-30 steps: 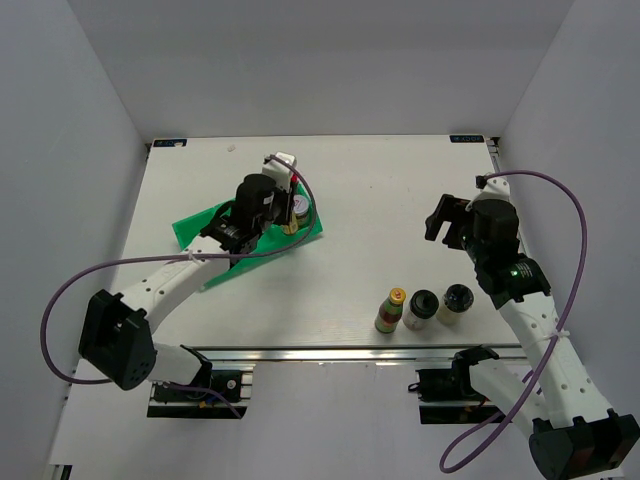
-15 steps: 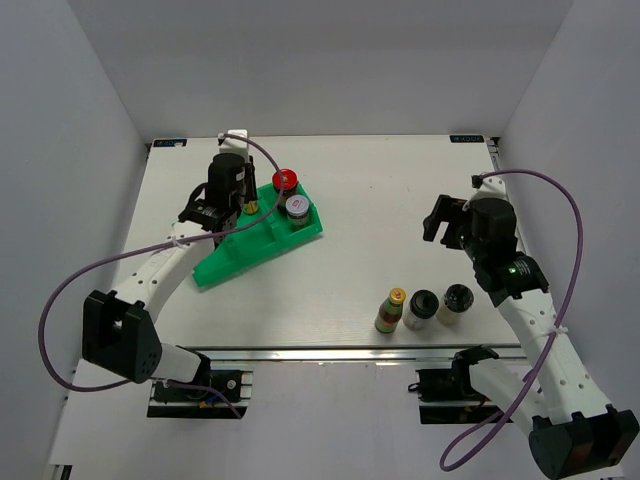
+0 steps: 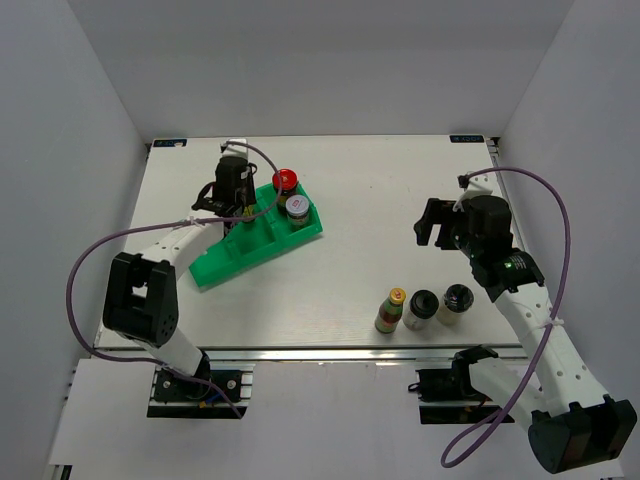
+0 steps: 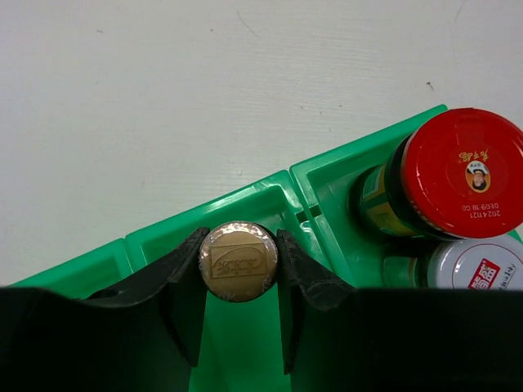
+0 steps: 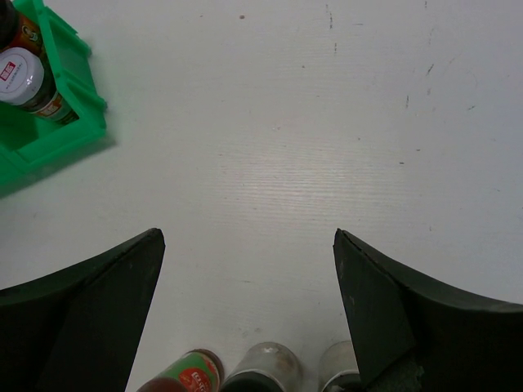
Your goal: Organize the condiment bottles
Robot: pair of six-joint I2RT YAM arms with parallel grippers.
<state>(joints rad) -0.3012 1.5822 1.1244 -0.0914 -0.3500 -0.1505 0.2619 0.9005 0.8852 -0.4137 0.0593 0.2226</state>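
While the left gripper point(image 4: 239, 276) stands clenched on the slim tan-capped bottle point(image 4: 239, 260), one black finger pressed to either side of the round cap, we see that bottle upright within the green divided plastic bin point(image 3: 222, 264); it occupies the compartment next to the end one; whether its base rests on the bin floor we cannot tell. From above, the bin lies at about 10 o'clock on the white table point(image 3: 380, 180), set askew. Its end compartment, toward 2 o'clock, holds the red-capped dark jar point(image 3: 285, 180) and the silver-lidded jar point(image 3: 296, 206); the two stand just beside each other, the red-capped one at 11 o'clock of the silver-lidded one.

At about 5 o'clock on the table we find a short row; the slim yellow-capped bottle point(image 3: 390, 311) forms its 9 o'clock end; the two short black-lidded jars point(image 3: 422, 309) point(image 3: 457, 302) follow toward 3 o'clock, all upright and close together.

At 12 o'clock of that row, apart from it, the right gripper point(image 3: 432, 222) hangs released; its jaws are spread wide over bare tabletop, with nothing between them.
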